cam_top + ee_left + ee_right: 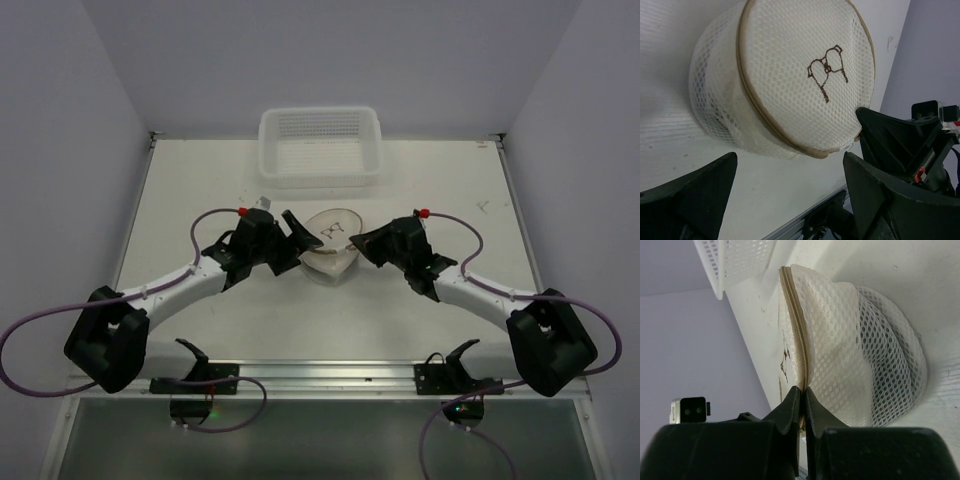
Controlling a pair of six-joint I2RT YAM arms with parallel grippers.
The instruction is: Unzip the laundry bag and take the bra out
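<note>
The laundry bag (330, 243) is a small round drum of whitish mesh with a tan zipper round its rim. It is tipped up on the table between my two grippers, with the bra icon (827, 70) on its flat face. My left gripper (303, 250) is open. Its fingers (715, 185) straddle empty table just below the bag (790, 75) without touching it. My right gripper (803, 390) is shut on the zipper (796, 325) at the bag's rim (840, 340). The bra is hidden inside; only a dim dark patch shows through the mesh.
A white perforated plastic basket (320, 148) stands at the back of the table behind the bag; it also shows in the right wrist view (735, 260). The right arm's body (905, 145) is close beside the left gripper's right finger. White walls enclose the table.
</note>
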